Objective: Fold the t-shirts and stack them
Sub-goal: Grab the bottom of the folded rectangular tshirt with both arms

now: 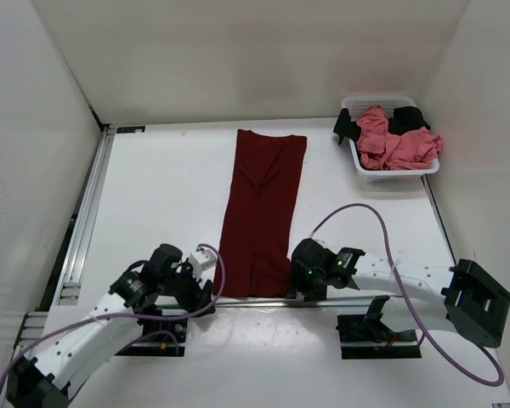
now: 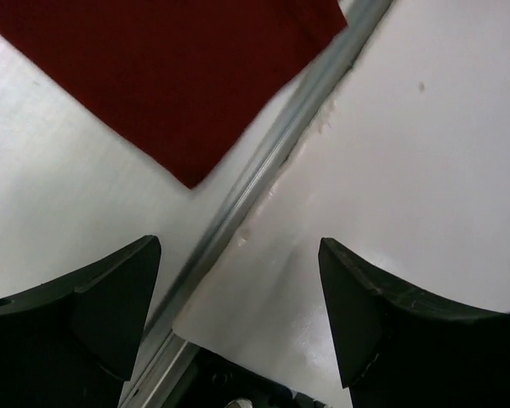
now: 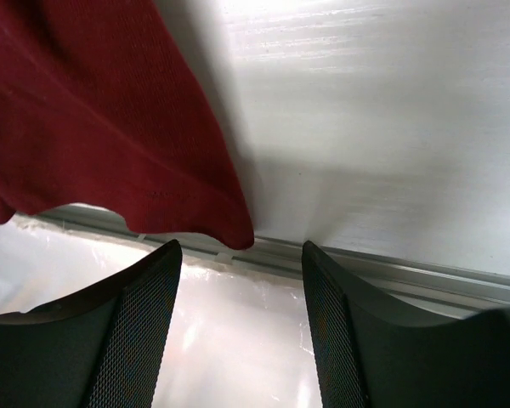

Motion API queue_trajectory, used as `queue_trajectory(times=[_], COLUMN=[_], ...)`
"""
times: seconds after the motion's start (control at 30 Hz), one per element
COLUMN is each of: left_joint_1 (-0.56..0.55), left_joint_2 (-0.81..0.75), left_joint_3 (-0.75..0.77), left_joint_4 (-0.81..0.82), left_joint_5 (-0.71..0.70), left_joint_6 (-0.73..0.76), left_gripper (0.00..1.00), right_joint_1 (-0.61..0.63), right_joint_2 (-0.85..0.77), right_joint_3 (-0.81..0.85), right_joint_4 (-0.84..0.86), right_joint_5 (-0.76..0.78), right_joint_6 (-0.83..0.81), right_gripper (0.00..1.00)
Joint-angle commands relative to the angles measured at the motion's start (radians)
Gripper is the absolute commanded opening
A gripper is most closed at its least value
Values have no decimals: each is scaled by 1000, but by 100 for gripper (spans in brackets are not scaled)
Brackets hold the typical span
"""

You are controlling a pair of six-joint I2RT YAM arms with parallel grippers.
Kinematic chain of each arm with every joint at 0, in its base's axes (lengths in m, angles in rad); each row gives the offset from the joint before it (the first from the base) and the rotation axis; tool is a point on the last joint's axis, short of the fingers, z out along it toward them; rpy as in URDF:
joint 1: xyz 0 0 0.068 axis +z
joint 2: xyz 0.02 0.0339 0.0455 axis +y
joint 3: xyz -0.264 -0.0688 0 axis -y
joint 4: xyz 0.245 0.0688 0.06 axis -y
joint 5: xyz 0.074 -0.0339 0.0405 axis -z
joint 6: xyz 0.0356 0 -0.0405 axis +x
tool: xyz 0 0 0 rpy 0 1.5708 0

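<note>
The maroon t-shirt is laid lengthwise, one end at the table's near edge for reach. The left end effector and right end effector are held open, empty, at that end's corners, likely for folding.

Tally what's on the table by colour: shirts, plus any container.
Maroon t-shirt: 1
Pink t-shirt: 1
Black t-shirt: 1
White basket: 1
Total: 4
</note>
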Motion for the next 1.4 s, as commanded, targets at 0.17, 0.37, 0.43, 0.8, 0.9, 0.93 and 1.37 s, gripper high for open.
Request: queue_trajectory(times=[0.17, 0.37, 0.43, 0.8, 0.9, 0.93, 1.37], left_joint_1=[-9, -42, -65, -54, -64, -64, -114], left_joint_2=[435, 589, 589, 680, 709, 709, 913], left_joint_3=[503, 518, 498, 436, 436, 424, 374], left_joint_4=[-29, -133, -133, -84, -44, -29, 48], left_joint_5=[-294, -294, -294, -121, -121, -121, -268], left_joint_6=[2, 2, 2, 2, 2, 2, 2], left_gripper=[83, 79, 79, 79, 79, 79, 59], right_joint_1=[-8, -8, -8, -8, -8, -8, -8], right_joint_2=[-56, -65, -65, -85, -85, -85, -67], right_joint_3=[-32, -32, -32, -60, -70, -82, -83], right_joint_4=[27, 27, 17, 16, 27, 27, 59], right_joint_5=[-5, 16, 16, 46, 46, 46, 36], right_joint_6=[22, 42, 42, 82, 82, 82, 82], right_gripper=[63, 63, 63, 63, 63, 63, 63])
